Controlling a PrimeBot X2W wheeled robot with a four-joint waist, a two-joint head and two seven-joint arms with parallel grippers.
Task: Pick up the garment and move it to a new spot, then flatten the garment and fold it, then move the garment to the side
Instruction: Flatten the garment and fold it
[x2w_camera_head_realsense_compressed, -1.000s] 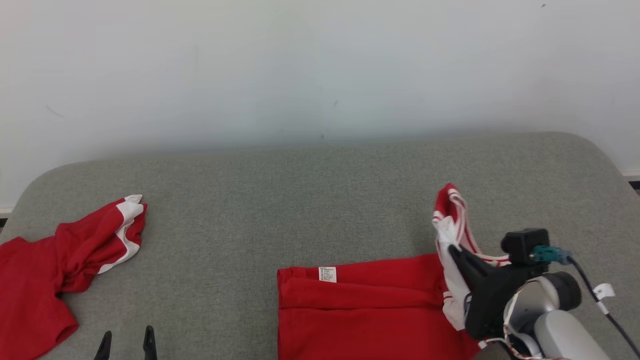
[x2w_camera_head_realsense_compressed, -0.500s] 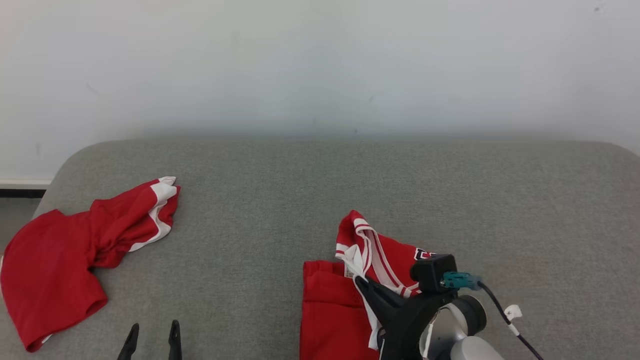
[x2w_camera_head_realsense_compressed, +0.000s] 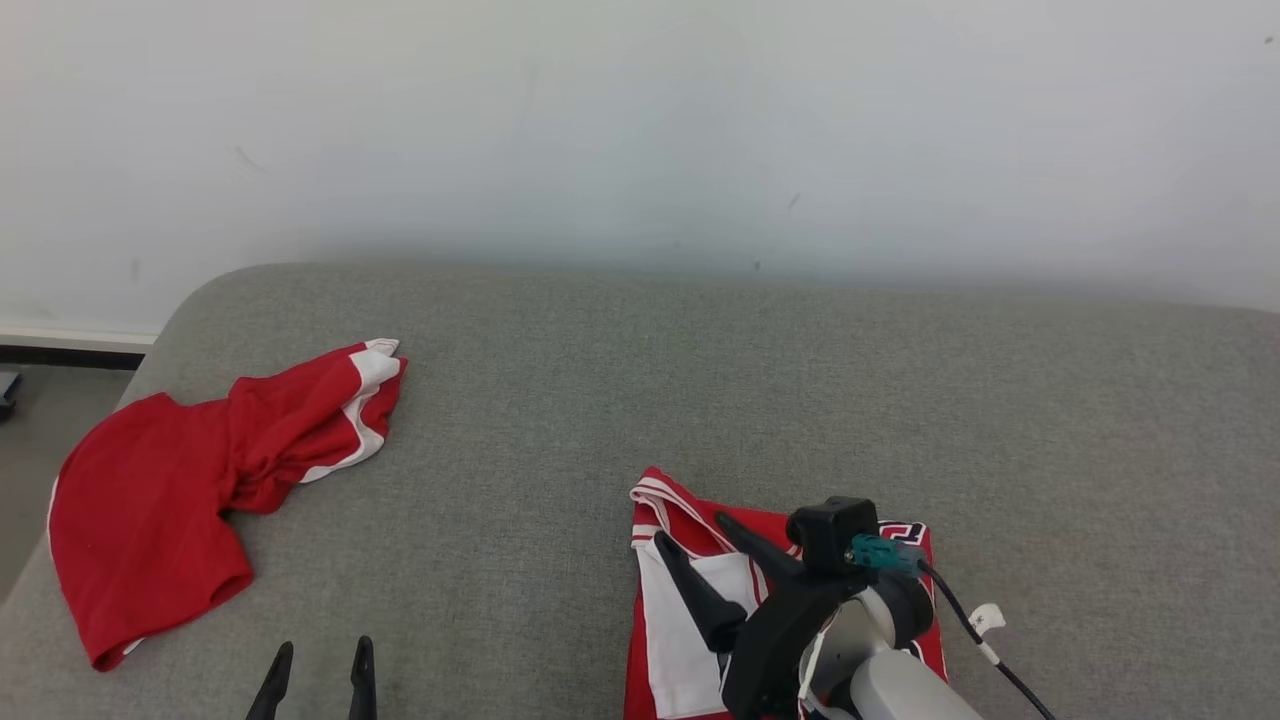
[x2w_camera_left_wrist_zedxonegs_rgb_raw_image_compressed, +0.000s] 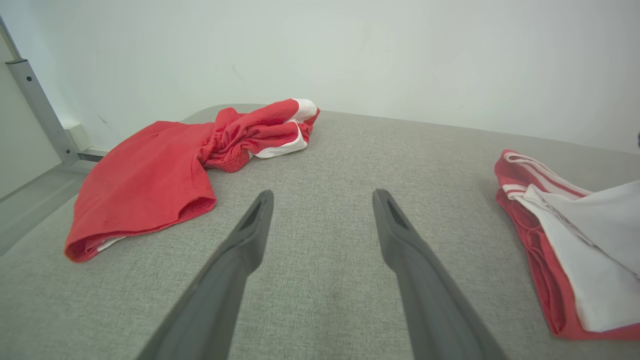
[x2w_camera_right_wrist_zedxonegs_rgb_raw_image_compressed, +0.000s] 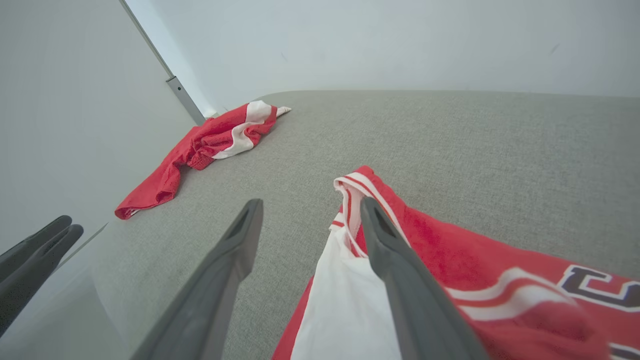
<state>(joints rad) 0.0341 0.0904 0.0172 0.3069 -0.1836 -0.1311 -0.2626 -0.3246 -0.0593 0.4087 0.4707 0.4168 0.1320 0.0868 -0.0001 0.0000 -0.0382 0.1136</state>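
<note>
Both jaws wide, empty; right jaws over folded garment (x2w_camera_head_realsense_compressed: 675, 620) on grey cushion (x2w_camera_head_realsense_compressed: 600, 400).

the garment (x2w_camera_right_wrist_zedxonegs_rgb_raw_image_compressed: 450, 250) is soft matt cloth, the cushion (x2w_camera_head_realsense_compressed: 700, 380) rough grey woven fabric.

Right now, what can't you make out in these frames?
Garment: head view, near part hidden by the right gripper, cut off by the bottom edge.
Lettering: right wrist view, cut off by the right edge; unreadable.
Left gripper: head view, cut off by the bottom edge below the fingertips.
Second garment: crumpled; its own folds hide its shape.
</note>
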